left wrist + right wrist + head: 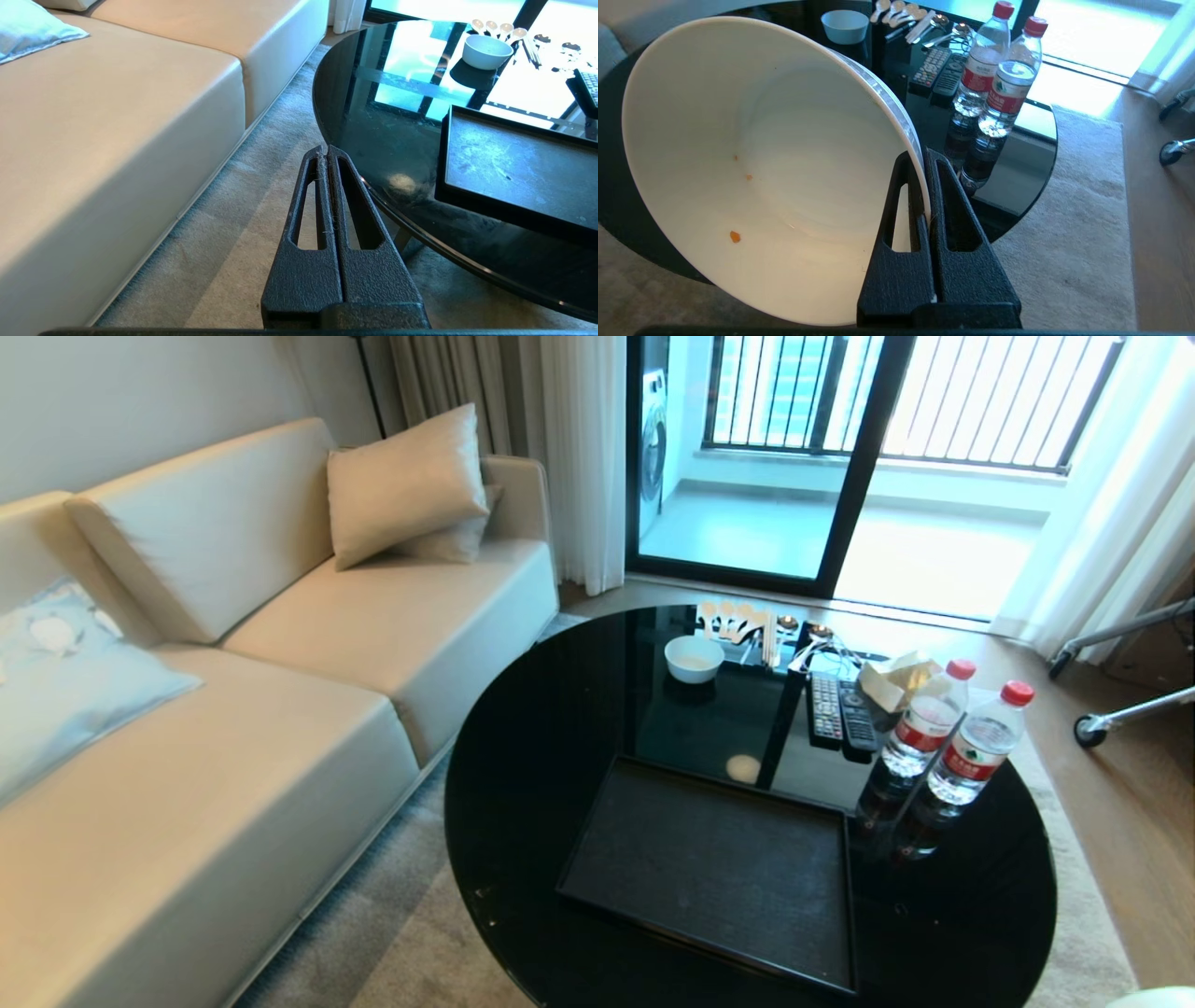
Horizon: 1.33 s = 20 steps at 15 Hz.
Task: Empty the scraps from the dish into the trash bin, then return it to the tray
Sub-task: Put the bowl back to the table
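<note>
My right gripper [924, 156] is shut on the rim of the dish [761, 163], a deep white bowl tipped on its side held up beside the table. Only a few tiny orange crumbs [734, 236] cling inside it; the scraps themselves are not in view. The trash bin is out of view too. The black tray [709, 868] lies bare on the near part of the round table, and it also shows in the left wrist view as the tray [514, 163]. My left gripper [325, 149] is shut on nothing, parked over the carpet beside the table's edge.
On the glossy black table [523, 784] stand a smaller white bowl [694, 658], spoons, two remotes [840, 709] and two water bottles [952, 742] right of the tray. A beige sofa [280, 709] runs along the left. Carpet lies between the sofa and the table.
</note>
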Available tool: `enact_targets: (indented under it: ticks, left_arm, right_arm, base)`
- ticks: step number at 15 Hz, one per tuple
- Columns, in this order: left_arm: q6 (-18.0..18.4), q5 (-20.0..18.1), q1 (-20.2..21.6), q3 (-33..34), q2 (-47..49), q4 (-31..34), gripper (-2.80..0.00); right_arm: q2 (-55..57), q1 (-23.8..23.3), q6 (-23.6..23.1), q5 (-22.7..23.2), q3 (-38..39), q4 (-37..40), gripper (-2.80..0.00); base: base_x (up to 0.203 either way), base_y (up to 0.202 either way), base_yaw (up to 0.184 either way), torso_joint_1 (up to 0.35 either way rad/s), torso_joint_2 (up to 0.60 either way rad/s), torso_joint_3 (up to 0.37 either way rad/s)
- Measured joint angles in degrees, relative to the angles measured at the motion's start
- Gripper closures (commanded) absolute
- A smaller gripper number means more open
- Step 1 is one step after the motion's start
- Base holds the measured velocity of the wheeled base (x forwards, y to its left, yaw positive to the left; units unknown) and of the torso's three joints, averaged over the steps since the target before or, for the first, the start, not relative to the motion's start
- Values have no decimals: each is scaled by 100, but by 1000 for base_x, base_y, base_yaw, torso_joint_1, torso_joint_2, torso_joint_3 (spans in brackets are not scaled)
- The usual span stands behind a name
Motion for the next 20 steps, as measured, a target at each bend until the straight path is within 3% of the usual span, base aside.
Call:
enact_targets:
  ticks: [6, 13, 20]
  left_arm:
    - [-2, 2, 0, 0, 0, 0, 0]
    - [-2, 2, 0, 0, 0, 2, 0]
    - [-2, 0, 0, 0, 0, 2, 0]
  right_arm:
    - [1252, 12, -10, 175, -979, -3, 0]
    - [3949, 63, -260, 543, -2100, -361, 0]
    - [6668, 1302, -501, 389, -2728, -1256, 0]
  base:
    - [0, 0, 0, 0, 0, 0]
    - [0, 0, 0, 0, 0, 0]
    - [0, 0, 0, 0, 0, 0]
